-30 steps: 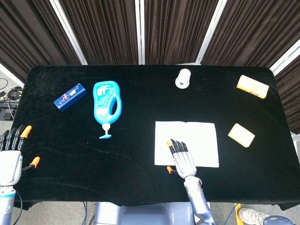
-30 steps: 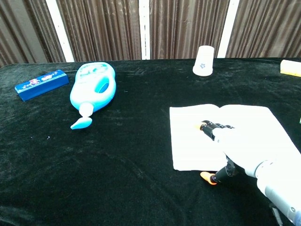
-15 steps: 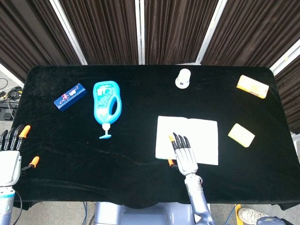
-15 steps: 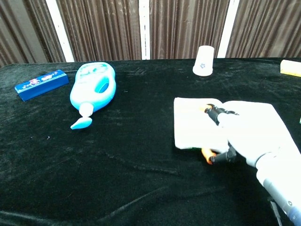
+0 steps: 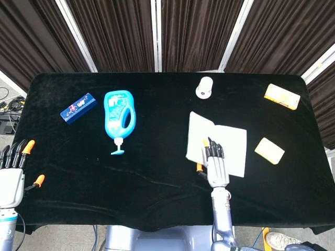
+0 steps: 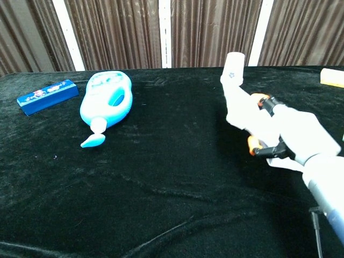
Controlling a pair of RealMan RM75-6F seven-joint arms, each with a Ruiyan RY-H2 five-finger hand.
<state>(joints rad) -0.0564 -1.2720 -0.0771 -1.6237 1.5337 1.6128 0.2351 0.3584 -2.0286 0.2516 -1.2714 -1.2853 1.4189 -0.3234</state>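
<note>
An open white book (image 5: 227, 140) lies right of the middle of the black table (image 5: 157, 178). My right hand (image 5: 215, 163) grips its left edge, fingers on top and thumb underneath. That edge is raised off the table, and in the chest view the book (image 6: 240, 109) stands up in front of my right hand (image 6: 293, 134). My left hand (image 5: 12, 171) hangs off the table's near left corner with fingers apart and nothing in it; only the head view shows it.
A light-blue pump bottle (image 5: 119, 118) lies flat left of centre, with a small blue box (image 5: 78, 107) further left. A white cup (image 5: 204, 87) stands upside down at the back. A yellow sponge (image 5: 269, 150) and a yellow packet (image 5: 282, 96) lie at the right.
My right hand has moved right and away from me with the book's left edge, which has lifted off the table and folded over. The left hand has stayed put.
</note>
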